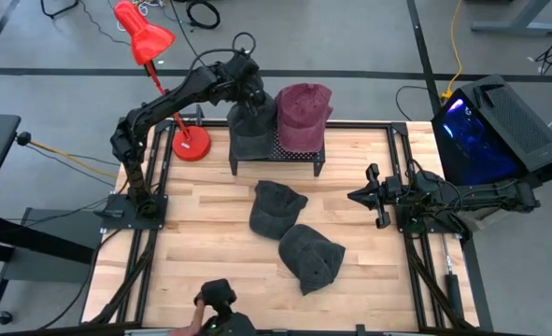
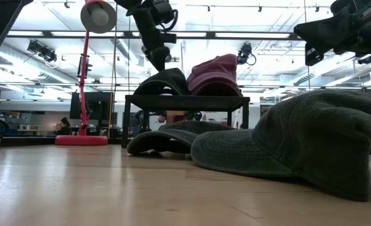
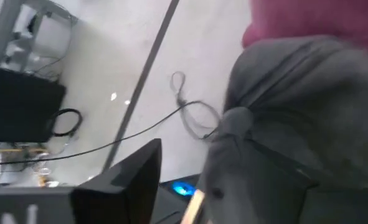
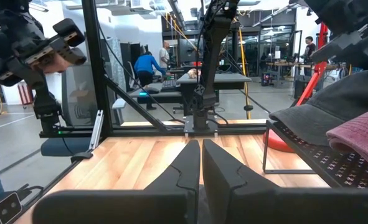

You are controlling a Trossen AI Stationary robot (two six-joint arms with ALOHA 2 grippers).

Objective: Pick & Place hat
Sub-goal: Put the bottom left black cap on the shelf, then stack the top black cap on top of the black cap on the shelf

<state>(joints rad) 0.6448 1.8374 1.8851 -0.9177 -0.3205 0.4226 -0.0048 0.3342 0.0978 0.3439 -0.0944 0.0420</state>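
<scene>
A dark grey hat (image 1: 252,131) and a maroon hat (image 1: 304,114) sit side by side on a black rack (image 1: 276,157) at the table's far edge. Two more dark grey hats lie on the wood, one mid-table (image 1: 276,207) and one nearer (image 1: 311,258), touching each other. My left gripper (image 1: 249,96) is over the far part of the grey hat on the rack. In the left wrist view one finger (image 3: 131,180) stands apart from the cloth (image 3: 296,124), and the other shows dark against it. My right gripper (image 4: 200,163) waits shut at the table's right edge (image 1: 364,196). My left gripper comes at the far part of the grey hat on the rack from above and slanting. One finger stands clear of the cloth. The other finger is in view in front of the hat, but I cannot tell whether it touches. The hat rests on the rack top.
A red desk lamp (image 1: 149,37) stands left of the rack on its base (image 1: 191,142). A person's hand (image 1: 197,323) holds a dark device (image 1: 219,297) at the near edge. Black frame rails (image 1: 402,187) border the table. Bare wood lies left of the loose hats.
</scene>
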